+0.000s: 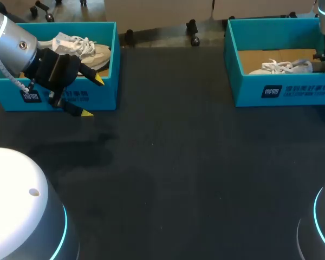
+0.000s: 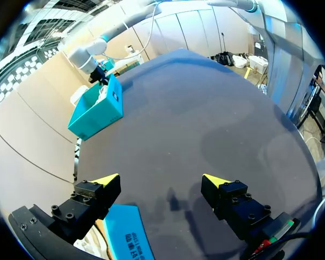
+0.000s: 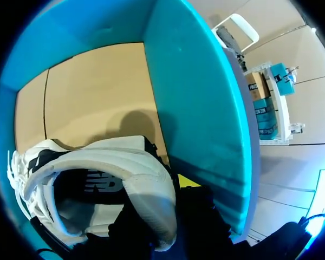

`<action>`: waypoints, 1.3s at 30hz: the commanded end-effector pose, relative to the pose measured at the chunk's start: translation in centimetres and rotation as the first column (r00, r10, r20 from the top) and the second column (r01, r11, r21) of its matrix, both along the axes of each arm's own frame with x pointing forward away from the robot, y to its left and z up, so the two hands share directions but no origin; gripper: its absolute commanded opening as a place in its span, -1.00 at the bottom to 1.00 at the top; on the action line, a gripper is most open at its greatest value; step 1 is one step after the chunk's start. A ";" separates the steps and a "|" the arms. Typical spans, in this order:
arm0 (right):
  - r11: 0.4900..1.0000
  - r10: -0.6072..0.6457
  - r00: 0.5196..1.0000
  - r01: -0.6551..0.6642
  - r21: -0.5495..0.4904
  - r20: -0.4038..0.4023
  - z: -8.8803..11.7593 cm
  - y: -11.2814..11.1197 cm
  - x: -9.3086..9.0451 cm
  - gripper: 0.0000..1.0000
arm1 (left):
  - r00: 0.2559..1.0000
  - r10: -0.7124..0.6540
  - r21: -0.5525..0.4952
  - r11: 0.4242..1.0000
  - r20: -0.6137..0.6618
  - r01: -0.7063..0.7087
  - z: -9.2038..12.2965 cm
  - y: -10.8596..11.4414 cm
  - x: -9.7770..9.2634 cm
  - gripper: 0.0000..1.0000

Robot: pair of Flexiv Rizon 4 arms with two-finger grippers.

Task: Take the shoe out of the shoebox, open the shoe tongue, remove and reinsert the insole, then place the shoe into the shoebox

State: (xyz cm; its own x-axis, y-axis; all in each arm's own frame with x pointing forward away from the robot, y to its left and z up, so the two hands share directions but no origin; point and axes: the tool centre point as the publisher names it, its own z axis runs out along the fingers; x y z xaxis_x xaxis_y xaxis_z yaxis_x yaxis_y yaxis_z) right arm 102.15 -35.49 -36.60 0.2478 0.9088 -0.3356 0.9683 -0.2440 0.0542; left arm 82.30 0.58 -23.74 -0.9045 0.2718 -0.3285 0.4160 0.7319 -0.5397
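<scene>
Right wrist view settles it: the right gripper (image 3: 163, 203) is letting go of the heel of the shoe (image 3: 97, 162). The shoe lies inside the right shoebox (image 3: 206, 108), and its long axis runs away from the jaws along the box floor. Well apart from that box, the left gripper (image 1: 93, 96) hangs released against the left shoebox (image 1: 105, 93), which holds a second shoe (image 1: 84, 47).

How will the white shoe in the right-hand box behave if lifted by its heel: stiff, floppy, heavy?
The white shoe probably keeps its shape: its heel collar stands open and rounded. Lifted by the heel, the toe would likely dip. The loose laces may dangle and could snag the shoebox wall, which stands close beside the heel.
</scene>
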 end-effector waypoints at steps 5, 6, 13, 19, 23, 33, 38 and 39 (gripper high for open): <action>1.000 -0.009 1.000 0.009 -0.005 0.018 0.5 0.2 -0.2 -0.27 | 1.000 0.000 0.003 1.000 0.000 0.000 0.0 0.0 0.0 1.00; 1.000 -0.010 1.000 0.010 -0.005 0.022 0.5 0.2 -0.3 -0.24 | 1.000 0.000 0.003 1.000 0.000 0.000 0.0 0.0 0.0 1.00; 1.000 -0.009 0.999 0.009 -0.012 0.043 1.9 0.5 -0.2 -0.22 | 1.000 0.000 0.003 1.000 0.000 0.000 0.0 0.0 0.0 1.00; 1.000 -0.009 0.997 0.011 -0.024 0.078 3.3 0.9 -0.2 -0.14 | 1.000 0.000 0.003 1.000 0.000 0.000 0.0 0.0 0.0 1.00; 0.999 -0.006 0.995 0.009 -0.033 0.099 4.5 1.3 -0.2 -0.13 | 1.000 0.000 0.003 1.000 0.000 0.000 0.0 0.0 0.0 1.00; 1.000 0.014 0.984 -0.009 -0.028 0.177 7.9 2.8 -0.2 -0.07 | 1.000 0.000 0.003 1.000 0.000 0.000 0.0 0.0 0.0 1.00; 0.999 0.038 0.981 -0.033 -0.027 0.188 9.0 4.0 -0.3 -0.07 | 1.000 0.000 0.003 1.000 0.000 0.000 0.0 0.0 0.0 1.00; 0.999 0.040 0.980 -0.036 -0.022 0.194 9.3 4.3 -0.4 -0.07 | 1.000 0.000 0.003 1.000 0.000 0.000 0.0 0.0 0.0 1.00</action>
